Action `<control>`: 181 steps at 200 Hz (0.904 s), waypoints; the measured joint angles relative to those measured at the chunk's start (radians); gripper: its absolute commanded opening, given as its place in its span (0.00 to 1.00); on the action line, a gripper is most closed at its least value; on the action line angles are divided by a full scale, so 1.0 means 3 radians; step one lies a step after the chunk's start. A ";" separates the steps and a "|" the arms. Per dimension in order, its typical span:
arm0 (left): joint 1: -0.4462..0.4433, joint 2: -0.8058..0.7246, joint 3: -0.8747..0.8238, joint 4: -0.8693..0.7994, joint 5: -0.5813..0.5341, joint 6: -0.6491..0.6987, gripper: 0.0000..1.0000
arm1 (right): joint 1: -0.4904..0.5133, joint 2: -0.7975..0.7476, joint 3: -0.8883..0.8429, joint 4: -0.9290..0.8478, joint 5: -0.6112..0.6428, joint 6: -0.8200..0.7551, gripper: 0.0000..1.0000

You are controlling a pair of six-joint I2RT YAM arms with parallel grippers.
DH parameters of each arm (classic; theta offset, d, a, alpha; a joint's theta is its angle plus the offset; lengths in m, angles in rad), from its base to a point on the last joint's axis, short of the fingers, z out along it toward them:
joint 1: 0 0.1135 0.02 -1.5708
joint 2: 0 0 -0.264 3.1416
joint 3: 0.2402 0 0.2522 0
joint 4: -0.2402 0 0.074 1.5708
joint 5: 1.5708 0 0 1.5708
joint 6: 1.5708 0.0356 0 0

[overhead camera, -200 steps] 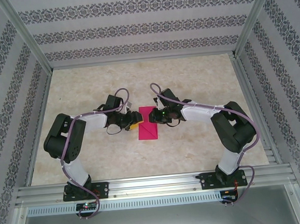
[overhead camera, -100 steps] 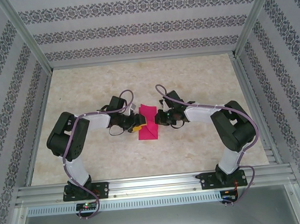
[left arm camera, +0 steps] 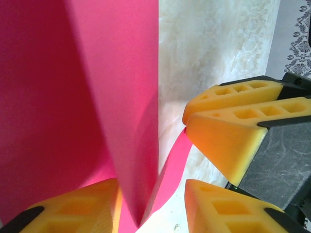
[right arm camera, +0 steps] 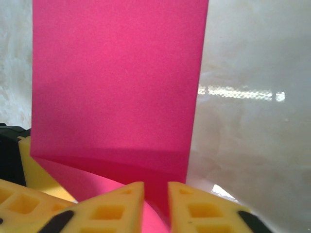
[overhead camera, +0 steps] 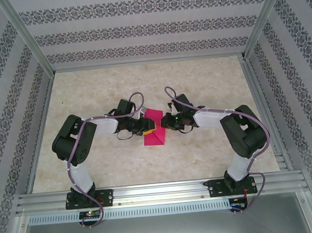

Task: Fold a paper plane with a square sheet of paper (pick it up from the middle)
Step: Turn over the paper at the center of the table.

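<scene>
paper: thin magenta-pink paper sheet (overhead camera: 154,134), part-folded, mid-table, lying between both tools; long axis runs away from the bases
left gripper (overhead camera: 146,129): touching the left edge, jaws apart astride a raised fold
right gripper (overhead camera: 163,123): at the right edge, narrow gap with paper in it; pinch can't be told

Thin magenta-pink square sheet of paper (overhead camera: 155,128) sits mid-table on the pale marbled tabletop (overhead camera: 207,80). Its near part lies flat on the surface and its far part is lifted off it. The black-and-yellow two-finger left gripper (overhead camera: 146,131) is at the sheet's left edge, and the matching right gripper (overhead camera: 165,124) is at its right edge, with the sheet between them. Left wrist view: a flap runs into the gap between the left fingers (left arm camera: 68,211). Right wrist view: the sheet's edge sits in the narrow gap between the right fingers (right arm camera: 114,208).
</scene>
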 measured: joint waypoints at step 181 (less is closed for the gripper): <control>-0.0155 -0.1038 0.1068 -0.1935 -0.1855 0.0835 0.10 | -0.0341 -0.1924 -0.0636 -0.0214 0.1123 -0.0015 0.98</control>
